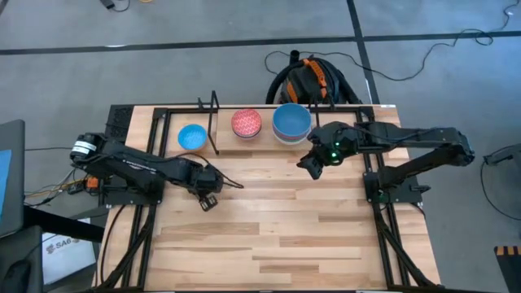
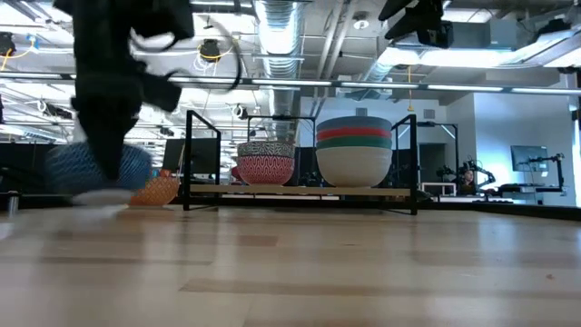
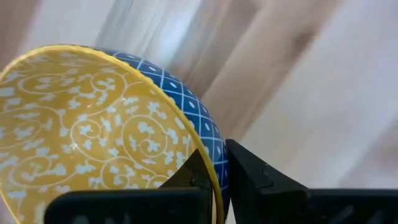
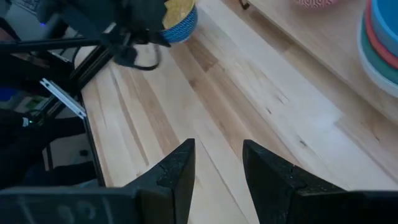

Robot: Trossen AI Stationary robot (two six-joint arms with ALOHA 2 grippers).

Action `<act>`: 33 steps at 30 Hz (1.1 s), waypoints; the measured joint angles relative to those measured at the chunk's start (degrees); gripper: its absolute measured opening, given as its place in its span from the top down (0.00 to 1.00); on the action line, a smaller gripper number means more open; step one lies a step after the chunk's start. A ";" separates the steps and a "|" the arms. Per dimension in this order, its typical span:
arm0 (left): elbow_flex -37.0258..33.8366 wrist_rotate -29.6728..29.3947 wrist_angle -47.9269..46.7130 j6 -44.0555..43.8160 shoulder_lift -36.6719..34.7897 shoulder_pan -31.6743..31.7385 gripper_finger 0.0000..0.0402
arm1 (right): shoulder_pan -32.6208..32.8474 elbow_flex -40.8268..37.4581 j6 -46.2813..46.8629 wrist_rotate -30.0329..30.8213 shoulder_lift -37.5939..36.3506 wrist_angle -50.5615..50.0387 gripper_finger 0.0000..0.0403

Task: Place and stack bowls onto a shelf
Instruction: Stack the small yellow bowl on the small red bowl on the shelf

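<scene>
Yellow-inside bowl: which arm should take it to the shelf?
Left. Its gripper is already clamped on the rim of the yellow-and-blue bowl. The right gripper is open and empty, hovering near the stack on the shelf.

Both arms reach in over the table, each from its own side.

The left gripper (image 1: 207,195) hangs low near the table's left middle, its fingers (image 3: 249,174) pinched onto a bowl rim. The right gripper (image 1: 313,165) hovers ahead of the back edge, fingers (image 4: 177,171) parted and holding nothing.
</scene>
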 joint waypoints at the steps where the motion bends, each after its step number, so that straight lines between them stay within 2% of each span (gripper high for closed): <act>1: 1.70 -0.08 -0.71 2.77 0.00 -0.03 0.98 | 0.01 0.00 0.04 0.00 -0.38 -0.33 0.60; 7: 15.22 -1.72 -5.40 22.46 0.40 0.40 0.99 | 0.02 0.00 0.92 0.06 -2.78 -1.37 0.62; 11: 23.14 -4.28 -6.26 38.81 0.39 2.73 0.99 | 0.00 0.00 0.94 0.17 -4.49 -2.38 0.66; 16: 27.61 -5.46 -4.61 57.03 0.36 11.10 0.99 | -0.08 0.00 1.31 0.65 -6.35 -3.57 0.68; 21: 28.26 -2.35 -1.31 75.36 1.39 20.65 0.97 | -0.39 0.02 1.33 1.71 -7.36 -4.11 0.68; 26: 28.46 -0.49 -0.75 85.89 6.49 28.13 0.96 | -0.37 0.07 0.91 1.93 -8.10 -5.44 0.68; 33: 34.94 0.29 -0.66 91.98 14.90 32.51 0.96 | -1.02 0.02 0.35 3.28 -8.26 -9.69 0.68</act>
